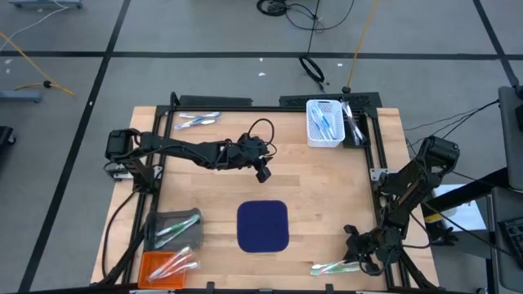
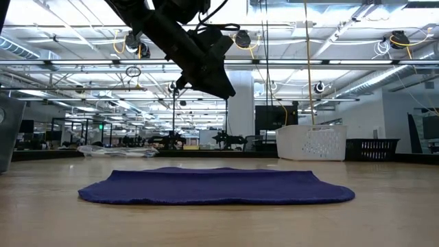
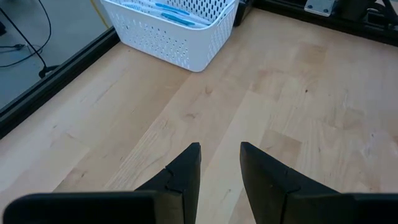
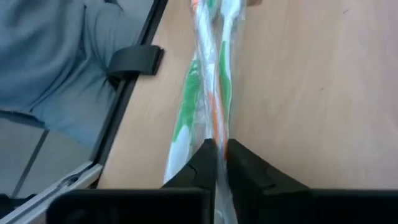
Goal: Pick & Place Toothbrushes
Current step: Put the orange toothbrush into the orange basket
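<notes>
Right gripper (image 4: pixel 216 149) clamps an orange-and-white toothbrush (image 1: pixel 331 266) at the table's front edge.
Left gripper (image 3: pixel 219 155) hovers mid-table, fingers apart, between white basket (image 1: pixel 324 124) and navy mat (image 1: pixel 262 226).

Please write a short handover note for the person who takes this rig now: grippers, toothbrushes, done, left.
Right gripper: shut on orange-and-white toothbrush pack at the table's near right corner.
Left gripper: open, empty, above bare wood near the white basket.
Done: blue toothbrushes in the basket; some in the grey tray and orange tray.
Left: the held pack, and the pack at far left.
</notes>
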Action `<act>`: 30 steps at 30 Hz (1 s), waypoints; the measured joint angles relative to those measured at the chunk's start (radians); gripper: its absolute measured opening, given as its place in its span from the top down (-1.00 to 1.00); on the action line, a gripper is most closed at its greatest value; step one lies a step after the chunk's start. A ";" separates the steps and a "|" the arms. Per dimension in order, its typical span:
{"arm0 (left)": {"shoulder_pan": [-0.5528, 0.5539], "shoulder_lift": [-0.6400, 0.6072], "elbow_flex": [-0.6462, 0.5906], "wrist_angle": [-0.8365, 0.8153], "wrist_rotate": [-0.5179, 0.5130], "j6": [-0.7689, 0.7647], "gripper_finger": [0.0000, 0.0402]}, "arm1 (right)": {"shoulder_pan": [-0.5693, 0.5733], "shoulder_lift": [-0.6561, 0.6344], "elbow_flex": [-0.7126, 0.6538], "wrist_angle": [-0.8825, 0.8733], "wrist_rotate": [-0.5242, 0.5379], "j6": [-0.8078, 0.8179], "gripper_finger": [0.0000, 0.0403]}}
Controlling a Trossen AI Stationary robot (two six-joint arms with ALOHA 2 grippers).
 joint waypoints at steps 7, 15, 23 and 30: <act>0.000 0.000 0.000 0.000 0.000 0.003 0.44 | 0.000 -0.019 0.000 -0.005 -0.003 0.000 0.92; 0.000 0.000 0.000 0.000 0.000 0.002 0.44 | -0.001 -0.166 0.000 -0.049 0.103 -0.100 0.94; -0.002 0.000 0.000 0.030 0.088 -0.022 0.44 | -0.049 -0.300 0.000 -0.089 0.289 -0.287 0.94; -0.036 0.000 0.000 0.128 0.141 0.031 0.44 | -0.170 -0.342 0.000 -0.088 0.439 -0.452 0.94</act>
